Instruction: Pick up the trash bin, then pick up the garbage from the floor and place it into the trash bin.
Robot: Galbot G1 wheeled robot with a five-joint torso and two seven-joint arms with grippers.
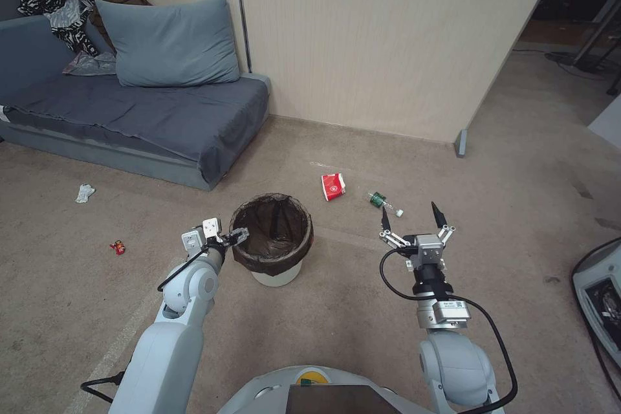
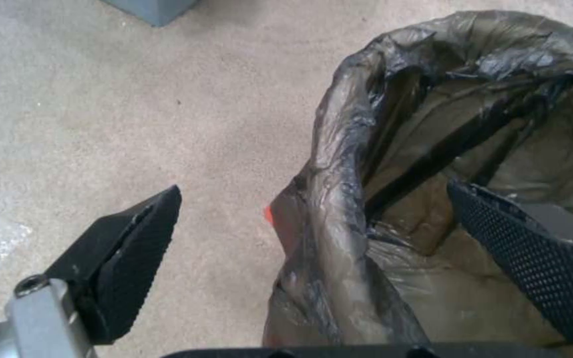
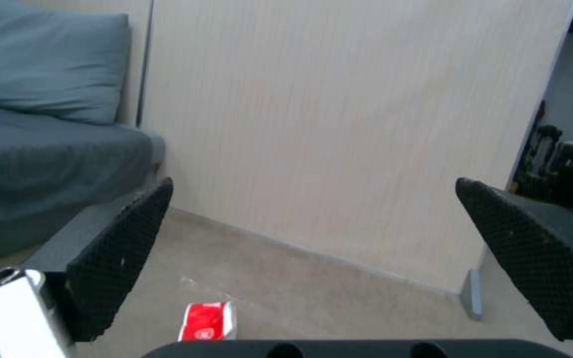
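The trash bin [image 1: 277, 275] is a white pail with a dark liner bag [image 2: 339, 164] folded over its rim, standing upright on the carpet. My left gripper [image 1: 234, 237] is open at the bin's left rim; in the left wrist view [image 2: 314, 189] one finger is outside the bin and the other inside, with the lined rim between them. Held above the floor to the bin's right, my right gripper [image 1: 410, 212] [image 3: 314, 181] is open and holds nothing. Garbage lies around: a red-and-white carton [image 1: 333, 186] [image 3: 208, 320], a green bottle [image 1: 383, 202], a white tissue [image 1: 84, 193], a red wrapper [image 1: 118, 247].
A grey sofa [image 1: 162, 116] with a pillow stands at the back left. A beige partition wall [image 1: 388, 39] runs behind the litter, with its foot [image 1: 460, 142] on the floor. Other equipment [image 1: 598, 297] sits at the right edge. Open carpet surrounds the bin.
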